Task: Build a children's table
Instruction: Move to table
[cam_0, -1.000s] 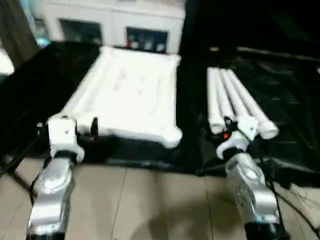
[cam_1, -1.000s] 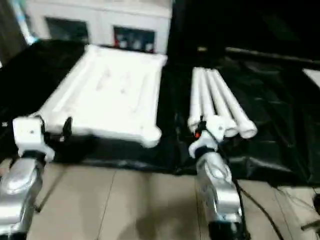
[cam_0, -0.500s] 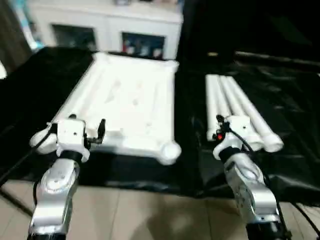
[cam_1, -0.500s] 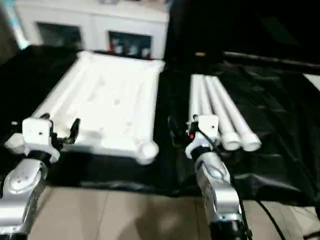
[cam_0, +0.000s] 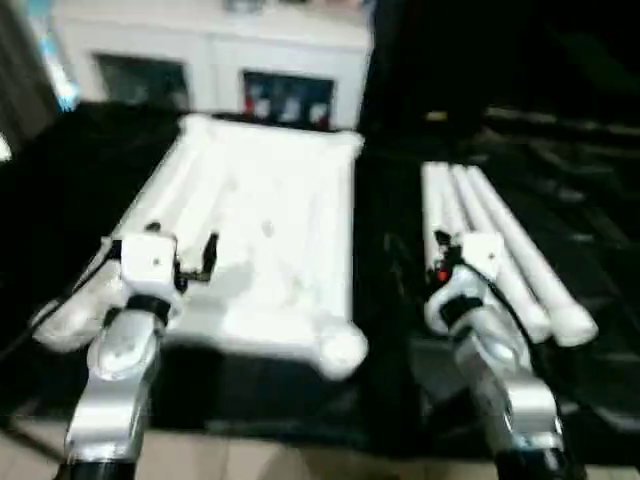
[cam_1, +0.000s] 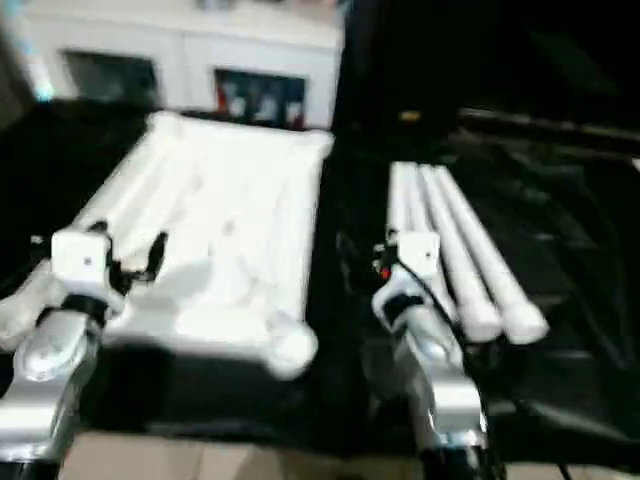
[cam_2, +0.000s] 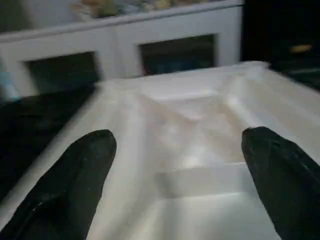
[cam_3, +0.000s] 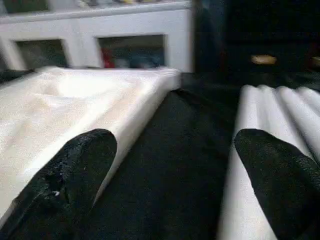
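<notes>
Smooth white plastic tabletop (cam_0: 265, 225) and legs (cam_0: 505, 250); glossy, seemingly plastic black drape (cam_0: 590, 200); silvery forearms (cam_0: 115, 370).

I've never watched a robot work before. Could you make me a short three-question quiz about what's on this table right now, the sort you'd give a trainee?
1. True or false: the legs are already fitted into the tabletop.
2. On which side of the tabletop do the legs lie, by the robot's own sides: A) left, B) right, C) on top of it?
3. Fill in: the left gripper and the right gripper both have their black fingers ____ and hold nothing.

Key:
1. False. The legs lie together as a bundle on the black cloth, apart from the tabletop.
2. B.
3. Open.
</notes>
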